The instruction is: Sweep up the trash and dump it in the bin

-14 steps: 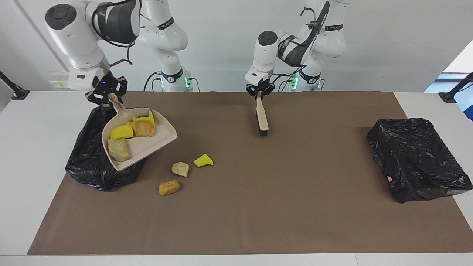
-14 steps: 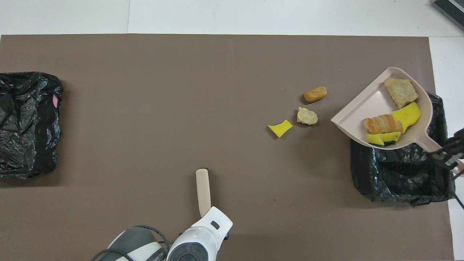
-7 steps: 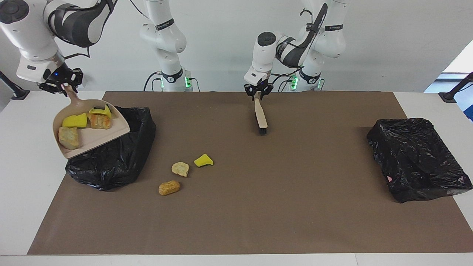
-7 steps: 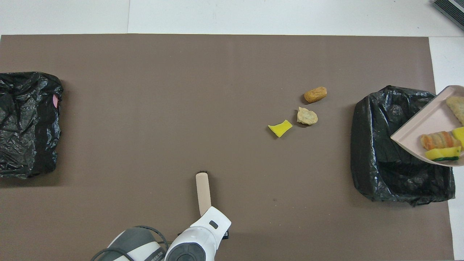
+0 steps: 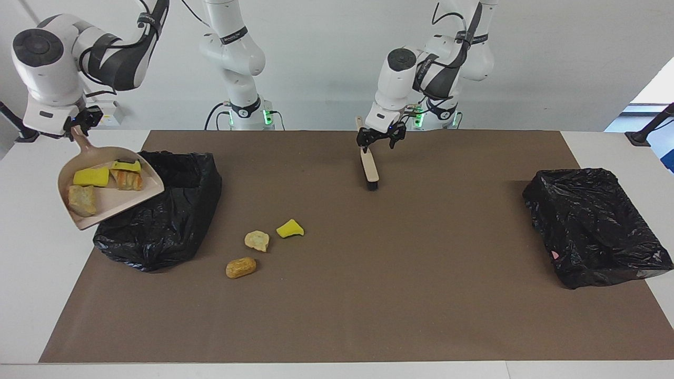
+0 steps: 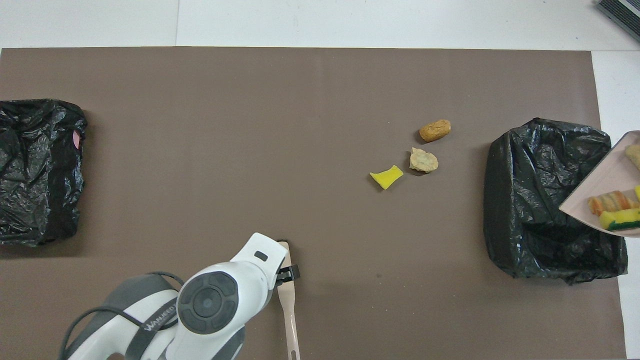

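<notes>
We see seven small lumps of trash. Four lie in the beige plastic dustpan (image 5: 108,192): a yellow sponge chunk (image 5: 91,177), a yellow sponge with a green side (image 5: 126,166), a striped orange bread piece (image 5: 128,180) and a rough tan piece (image 5: 81,200). The right gripper (image 5: 75,125) is closed on the dustpan's handle and holds it in the air, over the edge of the crinkled black bag (image 5: 160,210) at the right arm's end of the table.

Three lumps rest on the flat brown mat (image 5: 368,295), beside that bag: a yellow wedge (image 5: 289,228), a pale crumbly piece (image 5: 257,240) and a golden oblong roll (image 5: 241,267).

The left gripper (image 5: 380,138) hangs with its fingers apart over the slim beige brush (image 5: 369,164), which lies on the mat with black bristles; we cannot tell whether they touch. The left arm bears the word "WANNEED" (image 6: 159,320). A second shiny black bag (image 5: 595,226) sits at the left arm's end.
</notes>
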`<state>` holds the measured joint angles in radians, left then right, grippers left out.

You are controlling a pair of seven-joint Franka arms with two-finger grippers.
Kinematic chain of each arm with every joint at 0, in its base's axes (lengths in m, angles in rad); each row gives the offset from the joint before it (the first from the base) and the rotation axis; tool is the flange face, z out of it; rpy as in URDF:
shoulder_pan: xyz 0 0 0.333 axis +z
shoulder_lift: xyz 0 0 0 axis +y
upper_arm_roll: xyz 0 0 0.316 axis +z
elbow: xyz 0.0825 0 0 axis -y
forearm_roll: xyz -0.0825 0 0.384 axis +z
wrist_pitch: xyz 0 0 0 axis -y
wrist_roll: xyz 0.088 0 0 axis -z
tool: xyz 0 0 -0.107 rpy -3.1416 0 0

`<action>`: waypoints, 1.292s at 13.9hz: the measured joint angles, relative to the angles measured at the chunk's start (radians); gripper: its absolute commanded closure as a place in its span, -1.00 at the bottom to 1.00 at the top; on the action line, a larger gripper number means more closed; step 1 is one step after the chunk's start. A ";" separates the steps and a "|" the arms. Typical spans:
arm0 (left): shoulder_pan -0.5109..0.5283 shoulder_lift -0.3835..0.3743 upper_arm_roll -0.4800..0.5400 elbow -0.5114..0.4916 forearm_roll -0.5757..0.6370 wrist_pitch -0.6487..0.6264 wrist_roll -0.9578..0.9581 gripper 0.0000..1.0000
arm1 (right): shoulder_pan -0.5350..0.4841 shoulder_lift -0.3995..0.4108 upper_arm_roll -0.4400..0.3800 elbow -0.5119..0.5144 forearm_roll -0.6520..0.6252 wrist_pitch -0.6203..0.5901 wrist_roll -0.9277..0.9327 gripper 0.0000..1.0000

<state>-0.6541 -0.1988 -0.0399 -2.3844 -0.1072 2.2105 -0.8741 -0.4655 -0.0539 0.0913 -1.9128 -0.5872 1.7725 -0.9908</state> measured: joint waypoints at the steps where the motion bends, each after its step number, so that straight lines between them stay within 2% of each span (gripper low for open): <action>1: 0.054 0.001 0.002 0.021 0.003 -0.007 0.017 -1.00 | 0.017 0.001 0.001 0.000 -0.031 0.000 0.003 1.00; 3: 0.156 0.007 0.003 0.057 0.006 -0.019 0.147 -1.00 | 0.056 0.001 0.002 0.003 -0.087 0.000 0.011 1.00; 5: 0.261 0.028 0.005 0.116 0.006 -0.074 0.356 -1.00 | 0.073 0.001 0.003 0.004 -0.120 0.000 0.028 1.00; 8: 0.411 0.051 0.007 0.259 0.006 -0.232 0.643 -1.00 | 0.079 0.001 0.003 0.007 -0.175 0.000 0.033 1.00; 12: 0.550 0.052 0.008 0.425 0.010 -0.422 0.912 -1.00 | 0.097 0.007 0.003 0.007 -0.252 -0.004 0.030 1.00; 15: 0.616 0.052 0.008 0.539 0.028 -0.557 0.979 -1.00 | 0.126 0.012 0.003 0.007 -0.323 -0.032 0.006 1.00; 18: 0.625 0.063 0.006 0.678 0.093 -0.704 0.986 -1.00 | 0.192 0.012 0.006 0.020 -0.382 -0.104 -0.013 1.00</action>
<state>-0.0294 -0.1353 -0.0341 -1.7065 -0.0138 1.5064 0.1117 -0.2733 -0.0419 0.0969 -1.8927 -0.9696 1.6681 -1.0042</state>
